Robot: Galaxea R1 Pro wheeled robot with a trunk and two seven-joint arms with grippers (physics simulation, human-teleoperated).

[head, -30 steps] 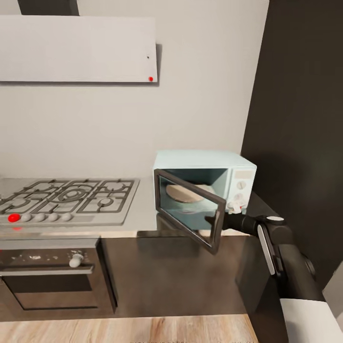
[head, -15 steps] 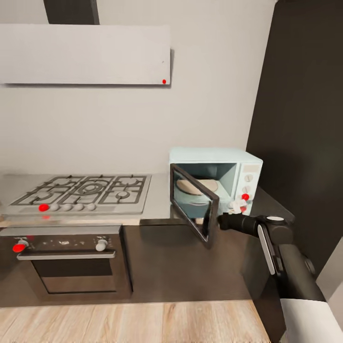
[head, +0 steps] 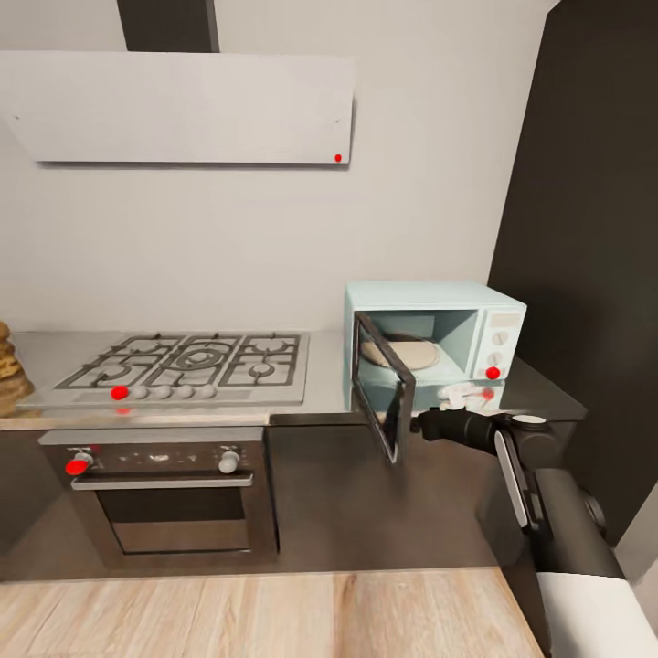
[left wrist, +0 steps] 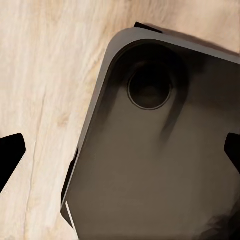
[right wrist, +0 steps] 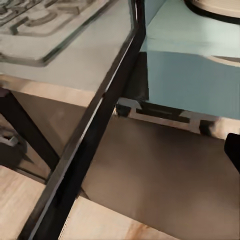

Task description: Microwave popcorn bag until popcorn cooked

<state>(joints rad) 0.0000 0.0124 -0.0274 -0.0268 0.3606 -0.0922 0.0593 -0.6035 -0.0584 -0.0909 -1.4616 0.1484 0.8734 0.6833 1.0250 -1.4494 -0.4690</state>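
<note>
The pale mint-blue microwave stands on the grey countertop with its dark glass door swung wide open, almost edge-on to me. A tan round plate lies inside it. My right gripper sits open at the door's free lower edge; the right wrist view looks along the door frame into the blue cavity. A mustard-tan popcorn bag shows partly at the far left edge of the countertop. My left gripper hangs open over the wood floor and my dark base.
A steel gas hob lies between the bag and the microwave, with a dark oven below and a flat white hood above. A tall dark cabinet rises right of the microwave. Light wood floor runs along the cabinet fronts.
The head view has shifted, bringing the bag into sight at the left edge. The microwave door has swung wider open, with my right gripper staying at its free edge.
</note>
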